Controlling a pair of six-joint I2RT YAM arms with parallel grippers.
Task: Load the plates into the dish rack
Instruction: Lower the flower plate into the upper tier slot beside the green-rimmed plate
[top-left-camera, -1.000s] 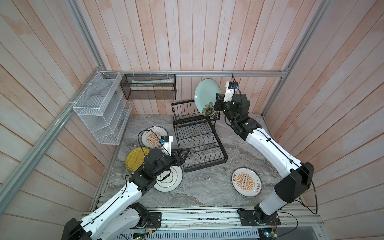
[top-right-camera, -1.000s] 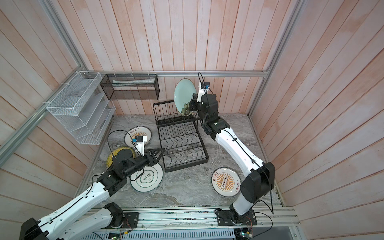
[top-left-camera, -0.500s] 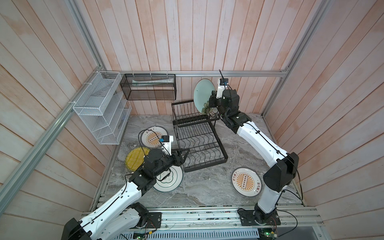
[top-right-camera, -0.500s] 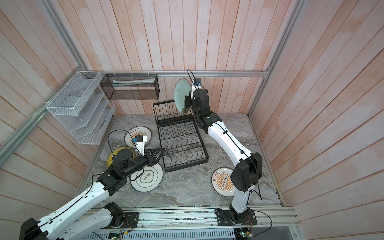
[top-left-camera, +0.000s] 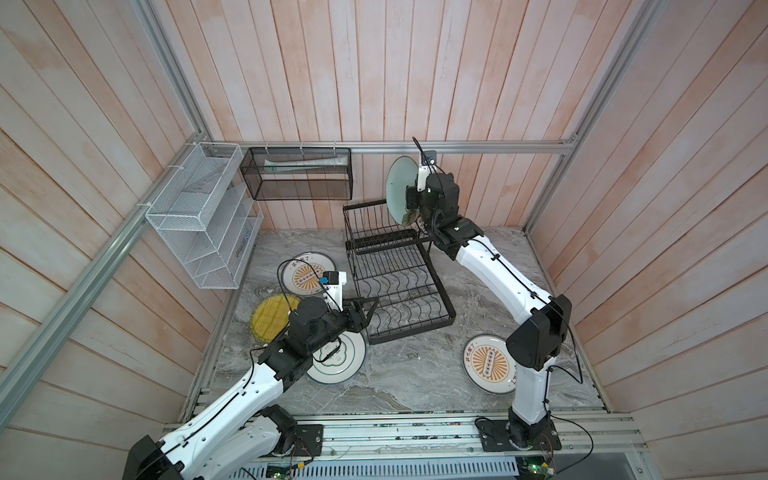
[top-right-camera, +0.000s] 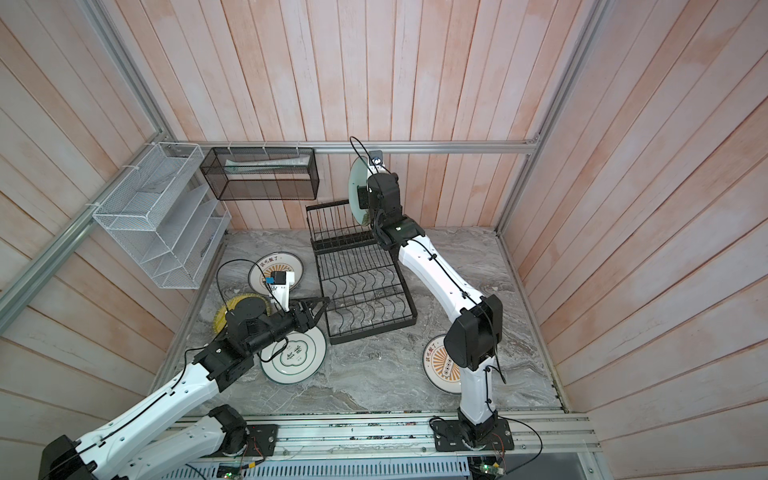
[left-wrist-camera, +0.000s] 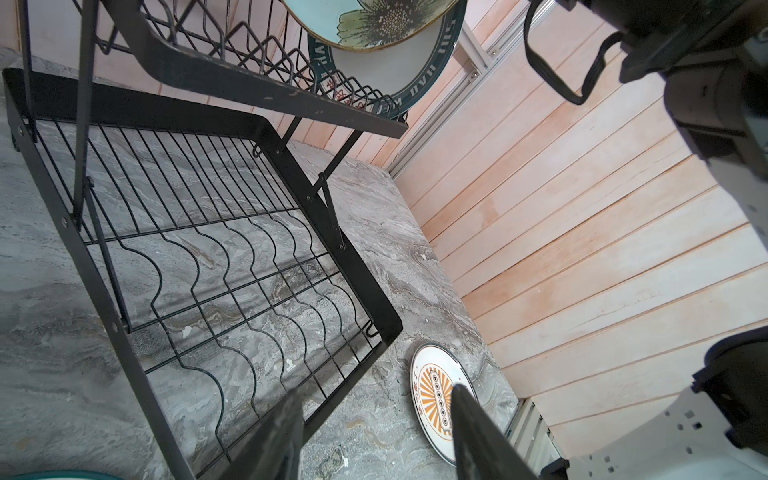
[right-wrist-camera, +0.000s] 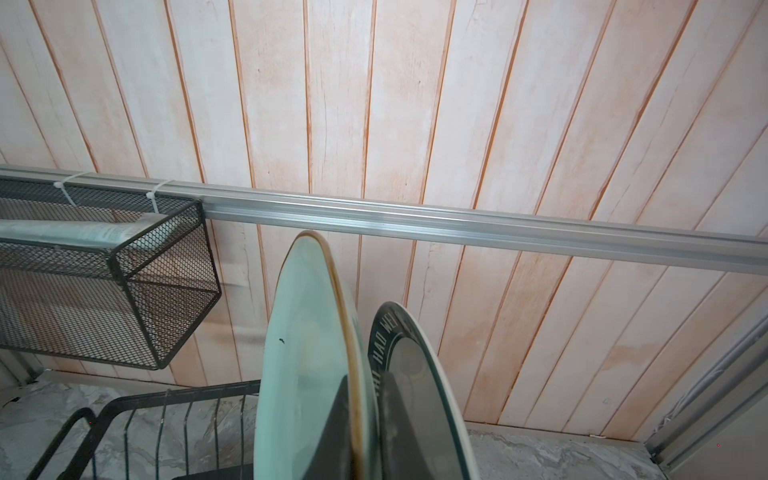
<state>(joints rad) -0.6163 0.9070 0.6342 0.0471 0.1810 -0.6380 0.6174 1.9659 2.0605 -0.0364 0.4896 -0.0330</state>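
My right gripper (right-wrist-camera: 365, 386) is shut on the rim of the mint floral plate (top-left-camera: 397, 191), holding it upright and edge-on over the upper basket of the black dish rack (top-left-camera: 411, 332). The dark-lettered plate (right-wrist-camera: 419, 374) stands upright right beside it in that basket. My left gripper (top-left-camera: 368, 309) hangs open and empty at the front left corner of the rack's lower tray. On the table lie a sunburst plate (top-left-camera: 307, 274) at the back left, the yellow ribbed plate (top-left-camera: 270, 318), the green-ringed plate (top-left-camera: 340, 361) partly under my left arm, and a second sunburst plate (top-left-camera: 488, 363) at the front right.
A black mesh basket (top-left-camera: 297, 178) and a white mesh tiered shelf (top-left-camera: 199, 216) hang on the walls left of the rack. An aluminium rail (top-left-camera: 478, 147) runs along the back wall just behind the raised plate. Wooden walls close in on three sides.
My right arm has swung left with the mint plate, turning it more edge-on over the upper basket. The left arm has stayed still.
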